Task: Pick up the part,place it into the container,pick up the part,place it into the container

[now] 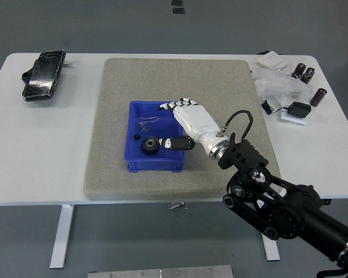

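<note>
Far left: a black phone-like device (pixel 43 75) lies on the white surface (pixel 23 150) at about 10 o'clock from the bin.
Mat: a grey felt pad (pixel 177 75) covers the middle of the surface.
Container: a blue bin (pixel 140 164) sits on the mat.
Part: a black gear (pixel 149 145) lies on the bin floor, low centre; a small black piece (pixel 137 136) sits at its 10 o'clock, a thin wire clip (pixel 146 121) at 12.
Right hand (pixel 182 124): white, over the bin's right side, fingers released and spread, grasping nothing; thumb just beside the gear at 3 o'clock.
Far right: black cylinders (pixel 304 72), a plastic bag (pixel 275 87) and a black pad (pixel 297 109) at 2 o'clock.
</note>
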{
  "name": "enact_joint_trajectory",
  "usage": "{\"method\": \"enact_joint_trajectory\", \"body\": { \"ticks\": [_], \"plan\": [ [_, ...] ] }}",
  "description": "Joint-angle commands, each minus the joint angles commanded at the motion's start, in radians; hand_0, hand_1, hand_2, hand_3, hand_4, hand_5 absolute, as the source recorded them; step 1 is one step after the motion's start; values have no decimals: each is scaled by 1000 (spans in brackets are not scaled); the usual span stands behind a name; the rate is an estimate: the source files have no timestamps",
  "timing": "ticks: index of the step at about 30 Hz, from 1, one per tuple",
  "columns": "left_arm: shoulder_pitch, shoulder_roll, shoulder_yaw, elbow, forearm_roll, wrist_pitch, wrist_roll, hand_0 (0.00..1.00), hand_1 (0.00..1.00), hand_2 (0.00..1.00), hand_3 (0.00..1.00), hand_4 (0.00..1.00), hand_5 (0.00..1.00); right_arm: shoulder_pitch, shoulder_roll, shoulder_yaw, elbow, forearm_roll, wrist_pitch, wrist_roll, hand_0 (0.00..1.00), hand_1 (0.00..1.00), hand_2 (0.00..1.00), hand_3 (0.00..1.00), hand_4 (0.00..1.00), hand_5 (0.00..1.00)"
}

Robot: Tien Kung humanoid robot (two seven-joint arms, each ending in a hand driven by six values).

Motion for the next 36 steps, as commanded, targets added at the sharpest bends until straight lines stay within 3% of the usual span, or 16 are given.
{"method": "enact_joint_trajectory", "body": {
  "ticks": [3, 4, 8, 9, 10, 20, 27, 28, 33, 34, 36],
  "plan": [
    [0, 0, 1, 0, -1, 0, 0, 665, 656, 632, 621, 702, 208, -11, -9, 65, -24, 52, -24, 10, 938, 833, 826, 820, 854, 434],
    [0, 0, 1, 0, -1, 0, 0, 665, 657, 631, 621, 701, 209, -13, -15, 83, -39, 63, -27, 12, 810, 729, 768, 793, 799, 391],
    [1, 1, 1, 0, -2, 0, -1, 665, 657, 631, 621, 701, 209, -20, -40, 122, -107, 99, -25, 16, 810, 729, 768, 793, 799, 391],
    [1, 0, 2, 0, -3, 0, -1, 665, 657, 631, 621, 701, 209, -22, -44, 121, -122, 105, -22, 16, 810, 729, 768, 793, 799, 391],
    [1, 0, 3, 0, -3, 0, 0, 665, 656, 630, 621, 702, 205, -24, -46, 118, -135, 109, -19, 16, 745, 679, 755, 778, 786, 376],
    [0, 2, 5, 0, -1, -1, -1, 665, 656, 629, 620, 701, 196, -19, -35, 41, -273, 156, 6, 35, 709, 651, 743, 769, 776, 363],
    [-1, 2, 8, 0, -5, 0, -1, 665, 657, 628, 620, 702, 194, -6, -26, 27, -324, 149, 7, 44, 691, 627, 716, 749, 766, 359],
    [-1, 2, 9, 0, -6, 0, -1, 665, 656, 628, 619, 701, 192, -5, -26, 27, -329, 148, 6, 45, 674, 583, 664, 704, 574, 239],
    [-1, 2, 10, 0, -8, 0, -2, 665, 656, 628, 619, 701, 192, -1, -25, 25, -343, 150, -3, 48, 674, 583, 664, 704, 574, 239],
    [-1, 2, 11, 0, -8, -1, -2, 666, 657, 628, 618, 701, 192, 0, -24, 25, -345, 150, -6, 48, 656, 518, 584, 637, 340, 158],
    [-1, 2, 11, 0, -8, -1, -2, 666, 657, 628, 618, 701, 192, 1, -24, 26, -348, 147, -10, 47, 656, 518, 584, 637, 340, 158]
  ]
}}
